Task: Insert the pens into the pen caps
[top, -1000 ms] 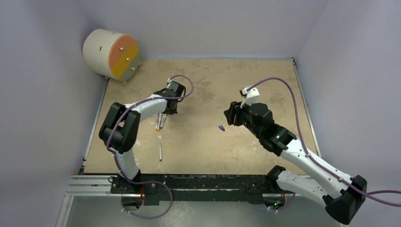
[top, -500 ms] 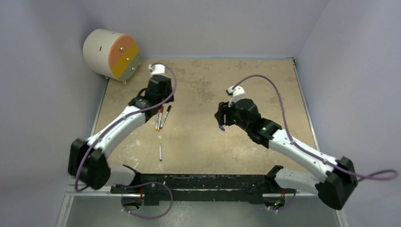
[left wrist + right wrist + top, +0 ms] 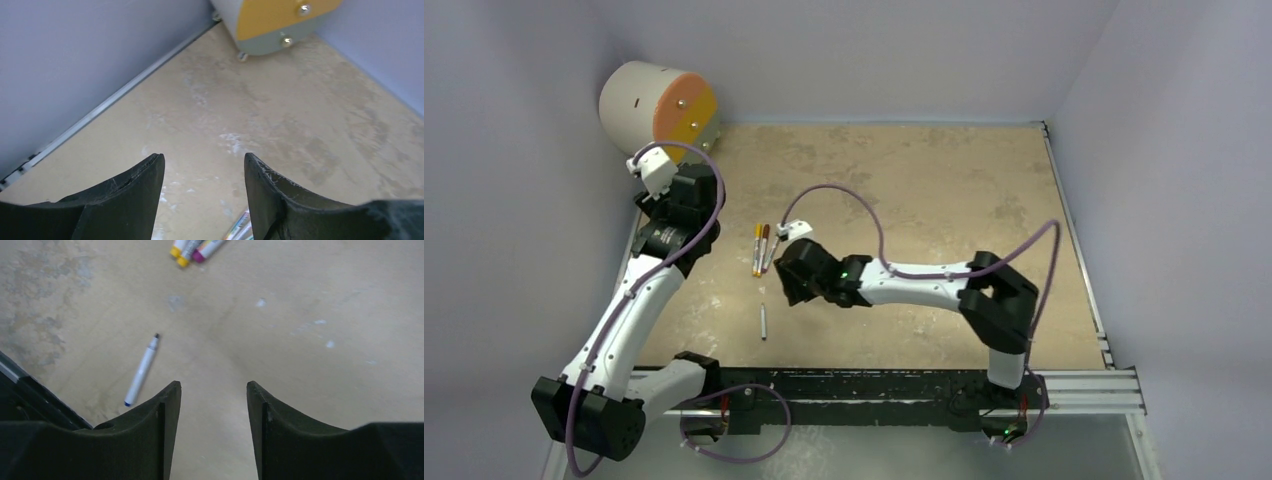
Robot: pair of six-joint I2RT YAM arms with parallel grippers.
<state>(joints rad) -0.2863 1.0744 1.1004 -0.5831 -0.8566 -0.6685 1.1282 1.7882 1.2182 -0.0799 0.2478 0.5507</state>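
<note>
Over by the left wall of the table (image 3: 944,180), my left gripper (image 3: 203,156) hangs above bare board. Its fingers are spread wide with nothing between them. It faces the white drum (image 3: 659,115) with the orange and yellow end, which sits in the far left corner. At the bottom edge of that wrist view a sliver of something striped and coloured pokes in between the fingers; I cannot tell what it is.

My right arm is stretched across to the left half of the table. My right gripper (image 3: 213,384) is wide open too, holds nothing, and points down at the board.

Just beside it, on its left, a bundle of pens (image 3: 760,250) lies side by side, running roughly front to back. From above I make out 2 clearly, with an orange cap (image 3: 758,230) and a dark red cap (image 3: 766,230) on their far ends. The right wrist view shows 3 near ends: 2 yellow and 1 magenta.

A lone pen (image 3: 142,371) lies apart from the bundle, nearer the front rail (image 3: 874,385) and left of the right gripper's fingers. It shows a narrow dark tip at one end and blue at the other. The right gripper touches neither it nor the bundle.
</note>
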